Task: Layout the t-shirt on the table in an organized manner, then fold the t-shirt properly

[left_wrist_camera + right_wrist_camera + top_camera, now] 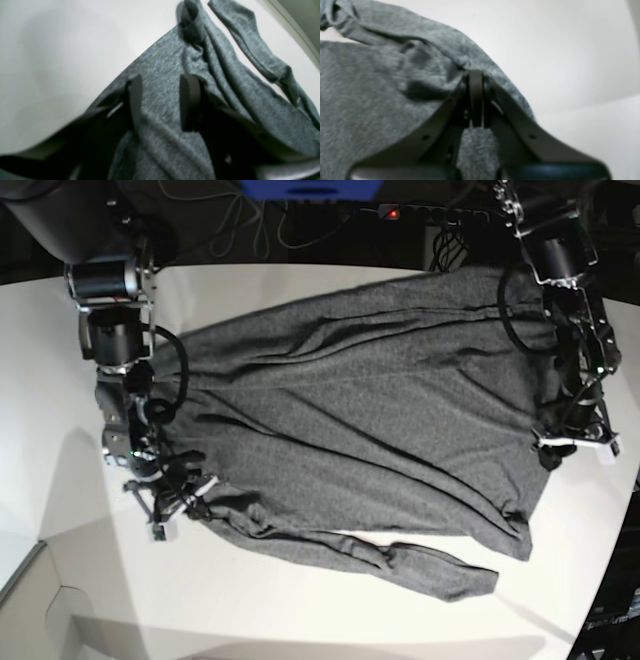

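The dark grey t-shirt [360, 410] lies spread across the white table [300, 610], wrinkled, with one long sleeve [430, 565] stretched along its near side. My right gripper [175, 505] is at the shirt's left edge. In the right wrist view it [475, 73] is shut on a pinch of the t-shirt [370, 95]. My left gripper [553, 448] sits at the shirt's right edge. In the left wrist view its fingers [136, 95] stand apart, the gripper [162, 80] open over the cloth [225, 100], and the sleeve [250, 45] lies beyond.
Cables and a power strip with a red light [392, 212] run along the back edge beside a blue object [310, 188]. The table's curved edge [612, 580] passes close to the left arm. Another table edge [30, 565] shows at lower left.
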`<state>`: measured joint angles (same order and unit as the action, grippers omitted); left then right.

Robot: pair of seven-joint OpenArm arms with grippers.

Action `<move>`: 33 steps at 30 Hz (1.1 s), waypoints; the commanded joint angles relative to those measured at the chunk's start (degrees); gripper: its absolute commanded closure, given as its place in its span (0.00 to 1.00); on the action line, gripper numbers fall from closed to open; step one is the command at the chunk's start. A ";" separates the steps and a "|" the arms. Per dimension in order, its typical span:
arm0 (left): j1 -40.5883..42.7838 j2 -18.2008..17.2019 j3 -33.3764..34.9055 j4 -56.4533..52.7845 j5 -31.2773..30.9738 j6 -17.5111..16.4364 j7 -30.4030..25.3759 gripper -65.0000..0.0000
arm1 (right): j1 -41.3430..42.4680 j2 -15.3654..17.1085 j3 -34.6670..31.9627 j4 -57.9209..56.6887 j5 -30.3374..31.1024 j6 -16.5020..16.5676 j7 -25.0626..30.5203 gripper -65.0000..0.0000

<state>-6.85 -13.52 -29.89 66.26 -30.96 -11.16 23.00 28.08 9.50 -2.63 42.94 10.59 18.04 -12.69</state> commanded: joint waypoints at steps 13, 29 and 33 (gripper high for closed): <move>0.04 -0.86 -0.13 1.04 -0.56 -0.84 -1.16 0.63 | 8.45 5.32 0.22 -20.48 0.27 -6.13 13.96 0.99; -0.14 -0.68 0.31 1.13 -0.56 -0.93 -1.16 0.63 | 8.28 7.16 0.48 -15.82 0.71 -9.47 18.09 0.99; -3.21 -0.15 1.36 1.13 -0.56 -0.93 -1.07 0.63 | 6.25 7.34 0.57 -7.64 0.79 -9.47 15.63 0.99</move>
<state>-7.94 -13.17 -28.77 66.04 -30.65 -11.09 23.62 32.73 16.16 -2.35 34.52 11.11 8.05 1.63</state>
